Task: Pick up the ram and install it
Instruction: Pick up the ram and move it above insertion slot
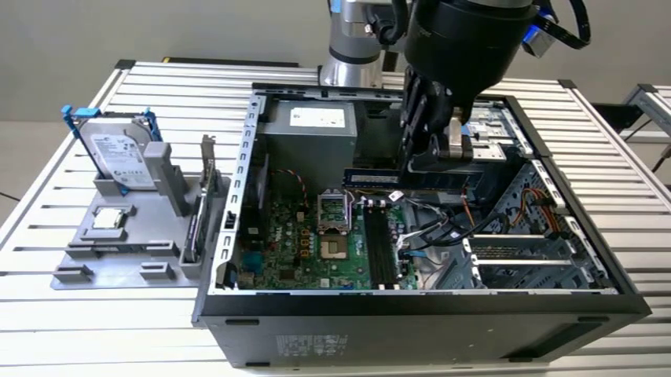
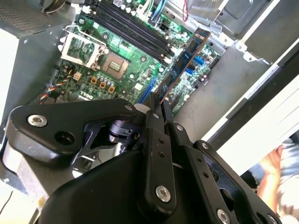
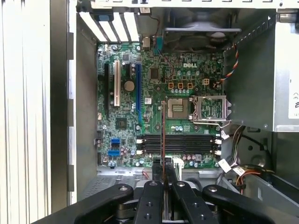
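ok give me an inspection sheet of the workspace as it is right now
surface: slatted metal table with an open pc case on it
job's things: ram held above the motherboard, crosswise to the black slots, not seated
clutter: hard drive and card upright in a grey stand, at the exterior view's left of the case
grippers: gripper inside the case, jaws shut on the ram
cables: loose wires beside the slots
surroundings: part of a person beyond the case in the second wrist view

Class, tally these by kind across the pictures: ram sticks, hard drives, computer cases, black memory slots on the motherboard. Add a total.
ram: 1
hard drive: 1
computer case: 1
black memory slots: 4
Total: 7
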### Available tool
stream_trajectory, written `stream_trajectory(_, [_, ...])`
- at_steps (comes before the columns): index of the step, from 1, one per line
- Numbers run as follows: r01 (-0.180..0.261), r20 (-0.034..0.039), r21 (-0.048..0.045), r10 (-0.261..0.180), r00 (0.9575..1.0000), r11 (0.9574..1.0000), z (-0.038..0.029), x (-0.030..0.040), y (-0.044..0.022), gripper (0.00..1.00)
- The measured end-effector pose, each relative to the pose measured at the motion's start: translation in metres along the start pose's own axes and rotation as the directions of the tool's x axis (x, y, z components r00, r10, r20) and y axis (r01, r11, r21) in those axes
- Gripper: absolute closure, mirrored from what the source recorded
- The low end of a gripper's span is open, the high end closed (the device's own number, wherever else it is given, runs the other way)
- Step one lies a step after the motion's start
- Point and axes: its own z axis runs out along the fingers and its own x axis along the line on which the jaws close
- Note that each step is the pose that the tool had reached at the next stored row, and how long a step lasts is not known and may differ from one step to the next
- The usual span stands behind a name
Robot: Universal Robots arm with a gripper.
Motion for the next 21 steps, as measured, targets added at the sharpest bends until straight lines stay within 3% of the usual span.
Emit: stream_trajectory(21, [0.000, 0.0002, 0.0000, 0.000, 1.0000, 1.0000, -0.0005, -0.0003, -0.0180, 1.00])
